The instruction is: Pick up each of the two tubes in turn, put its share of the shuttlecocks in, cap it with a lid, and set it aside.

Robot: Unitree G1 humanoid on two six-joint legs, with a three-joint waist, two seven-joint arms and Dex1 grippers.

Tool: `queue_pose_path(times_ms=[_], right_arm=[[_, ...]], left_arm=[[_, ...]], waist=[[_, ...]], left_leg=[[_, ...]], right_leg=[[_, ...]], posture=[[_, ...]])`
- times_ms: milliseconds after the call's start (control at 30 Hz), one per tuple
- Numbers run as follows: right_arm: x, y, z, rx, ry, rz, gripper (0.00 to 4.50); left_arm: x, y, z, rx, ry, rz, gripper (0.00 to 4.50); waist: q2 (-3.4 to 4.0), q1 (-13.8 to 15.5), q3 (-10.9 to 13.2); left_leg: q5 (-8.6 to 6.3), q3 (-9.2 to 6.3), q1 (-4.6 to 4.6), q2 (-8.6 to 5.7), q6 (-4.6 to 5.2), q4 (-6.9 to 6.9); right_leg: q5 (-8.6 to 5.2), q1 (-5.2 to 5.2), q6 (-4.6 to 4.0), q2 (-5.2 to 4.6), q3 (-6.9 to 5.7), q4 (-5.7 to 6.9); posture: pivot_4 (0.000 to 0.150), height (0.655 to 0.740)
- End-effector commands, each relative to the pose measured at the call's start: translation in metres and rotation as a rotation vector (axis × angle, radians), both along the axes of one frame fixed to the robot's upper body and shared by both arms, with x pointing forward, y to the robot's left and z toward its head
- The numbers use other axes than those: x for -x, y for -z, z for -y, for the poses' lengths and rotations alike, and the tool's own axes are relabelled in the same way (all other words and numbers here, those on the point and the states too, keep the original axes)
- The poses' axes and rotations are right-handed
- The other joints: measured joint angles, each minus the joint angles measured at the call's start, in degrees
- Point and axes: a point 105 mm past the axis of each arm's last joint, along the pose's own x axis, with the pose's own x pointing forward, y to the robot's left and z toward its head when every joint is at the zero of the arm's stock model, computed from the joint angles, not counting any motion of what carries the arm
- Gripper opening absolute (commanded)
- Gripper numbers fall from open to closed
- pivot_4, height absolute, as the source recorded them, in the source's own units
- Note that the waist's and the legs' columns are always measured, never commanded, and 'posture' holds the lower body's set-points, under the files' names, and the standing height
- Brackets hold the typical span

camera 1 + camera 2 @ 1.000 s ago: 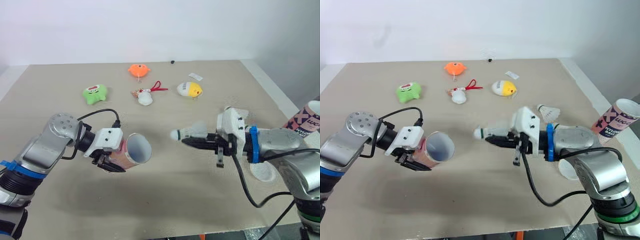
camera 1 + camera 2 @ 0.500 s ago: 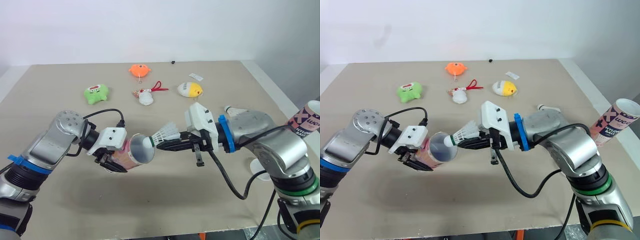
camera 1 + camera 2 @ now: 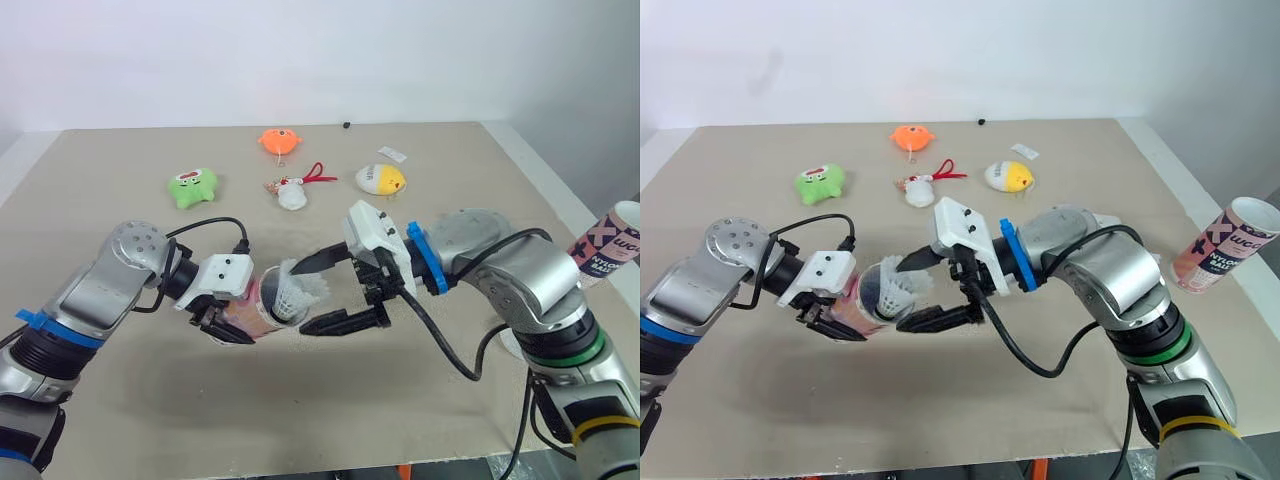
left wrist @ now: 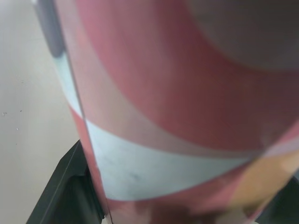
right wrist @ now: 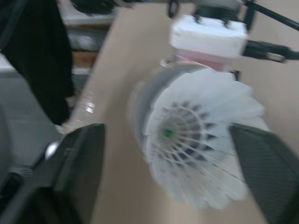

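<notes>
Shuttlecock (image 3: 293, 291), white feathered cone, pokes from pink tube (image 3: 248, 312); right claw (image 3: 301, 299) splayed.

**Left clamped, right spread wide**

My left arm (image 3: 100, 285) bends in from the left side. My left gripper (image 3: 232, 315) is clamped with its two black fingers on the pink and white cardboard tube (image 3: 250, 312), held almost level. My right arm (image 3: 510, 265) reaches across toward it. My right gripper (image 3: 302, 298) has its fingers (image 3: 322, 260) spread wide, one above and one below.

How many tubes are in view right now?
2. One tube is held sideways in the left gripper, a shuttlecock at its mouth; the other tube is at the far right, by the table edge. None seems hidden.
</notes>
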Motion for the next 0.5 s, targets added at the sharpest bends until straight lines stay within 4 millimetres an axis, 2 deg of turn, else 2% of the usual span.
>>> queue_pose_path(times_ms=[33,133,267,367,467,500], right_arm=[[0.007,-0.032,0.022,-0.12,0.008,-0.011,4.41],[0.011,-0.037,0.041,-0.163,0.057,-0.026,4.41],[0.018,-0.031,0.048,-0.172,0.132,-0.038,4.41],[-0.013,-0.026,0.086,-0.182,0.449,-0.018,4.41],[-0.029,-0.012,0.122,-0.13,0.688,0.009,4.41],[-0.034,-0.008,0.141,-0.122,0.791,0.015,4.41]], left_arm=[[0.0,0.003,0.0,-0.008,-0.015,0.0,3.05],[0.001,0.004,0.0,-0.002,-0.019,-0.005,3.05],[0.001,0.006,-0.001,-0.004,-0.02,-0.009,3.05],[0.001,0.006,0.002,0.004,-0.012,-0.008,3.05],[0.002,0.007,0.002,0.004,-0.011,-0.009,3.05],[0.002,0.007,0.002,0.003,-0.011,-0.011,3.05]], waist=[[0.0,0.1,0.0],[-0.01,0.15,-0.01],[0.11,0.13,-0.06],[0.13,0.15,-0.07],[0.12,0.41,-0.07],[0.11,0.39,-0.08]], left_leg=[[0.0,-0.01,-0.02,-0.01,0.0,0.0],[0.0,-0.02,-0.01,-0.03,0.0,0.0],[0.0,-0.06,0.01,-0.02,0.0,-0.03],[0.0,-0.06,0.02,-0.03,0.0,-0.02],[0.01,-0.01,-0.01,-0.11,-0.01,0.04],[0.01,0.05,0.01,-0.12,-0.01,0.04]], right_leg=[[0.0,0.0,0.01,-0.01,-0.01,0.0],[-0.02,0.04,0.04,-0.04,-0.01,-0.02],[-0.05,0.04,0.02,-0.01,-0.02,-0.01],[-0.02,0.04,0.04,0.0,-0.01,0.01],[0.03,0.09,0.15,-0.11,0.02,-0.06],[0.03,0.09,0.17,-0.12,0.1,-0.07]], posture=[[0.15,0.74],[0.15,0.74],[0.15,0.74],[0.15,0.74],[0.15,0.74],[0.15,0.74]])
